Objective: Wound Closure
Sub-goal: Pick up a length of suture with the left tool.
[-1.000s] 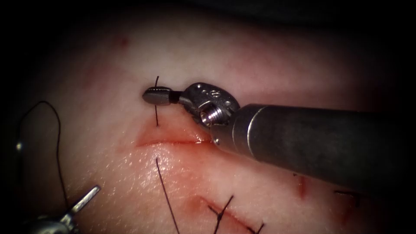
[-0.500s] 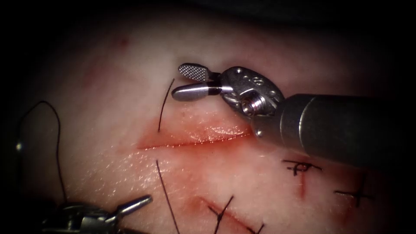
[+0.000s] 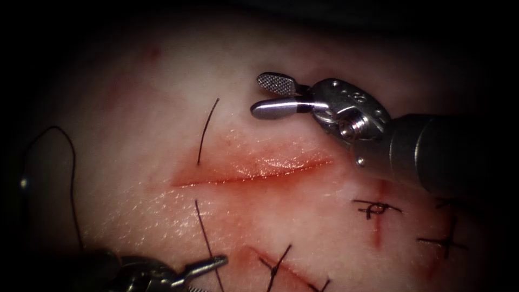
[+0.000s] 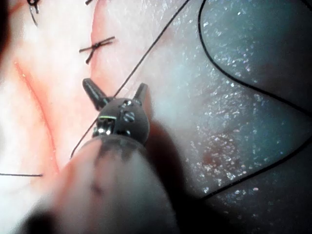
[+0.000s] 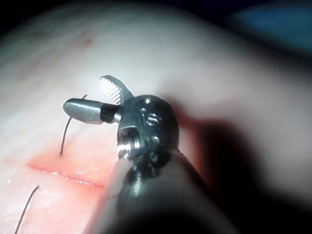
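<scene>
Steel right pincer (image 3: 273, 97) is hanging open and empty above the cut (image 3: 254, 172). Upright thread end (image 3: 207, 130) is standing in the tissue (image 3: 135, 162) to its left, nearer than the left pincer (image 3: 208, 265), also spread, grasping nothing, beside the thread (image 3: 208, 249).

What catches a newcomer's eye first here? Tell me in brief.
The right tool, jaws open and empty, hangs over the tissue above the cut's right half. The red, glistening cut runs across the middle, with thread sticking up near its left end. The left tool, open and empty, sits below the cut by another thread.
</scene>
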Tool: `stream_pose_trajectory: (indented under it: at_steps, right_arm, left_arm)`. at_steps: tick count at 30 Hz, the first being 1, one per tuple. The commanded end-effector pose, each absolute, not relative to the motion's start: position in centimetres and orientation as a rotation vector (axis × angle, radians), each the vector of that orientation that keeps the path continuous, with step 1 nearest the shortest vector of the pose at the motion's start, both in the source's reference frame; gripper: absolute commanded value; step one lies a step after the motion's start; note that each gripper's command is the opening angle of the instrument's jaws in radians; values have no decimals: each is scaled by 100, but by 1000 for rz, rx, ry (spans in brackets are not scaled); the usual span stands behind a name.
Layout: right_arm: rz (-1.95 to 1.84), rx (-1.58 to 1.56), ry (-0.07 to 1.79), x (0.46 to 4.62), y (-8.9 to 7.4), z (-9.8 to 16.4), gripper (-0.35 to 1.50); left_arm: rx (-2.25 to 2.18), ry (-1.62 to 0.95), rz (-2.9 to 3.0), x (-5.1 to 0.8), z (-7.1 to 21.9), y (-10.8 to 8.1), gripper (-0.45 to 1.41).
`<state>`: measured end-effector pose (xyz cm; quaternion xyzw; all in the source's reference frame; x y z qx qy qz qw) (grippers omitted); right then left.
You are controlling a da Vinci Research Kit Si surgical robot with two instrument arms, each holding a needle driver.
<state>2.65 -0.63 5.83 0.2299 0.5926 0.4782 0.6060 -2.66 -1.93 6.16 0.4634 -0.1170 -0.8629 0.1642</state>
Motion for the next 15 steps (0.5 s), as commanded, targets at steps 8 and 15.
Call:
stream_pose_trajectory:
  at_steps: [8,15]
  right_arm:
    - [1094,526,1374,278,-70,592,110]
    - [1089,523,1375,279,-75,594,108]
  left_arm:
    - [1300,-334,-2442,-290,623,-208,46]
    - [1323,-314,-2397,-305,623,-218,37]
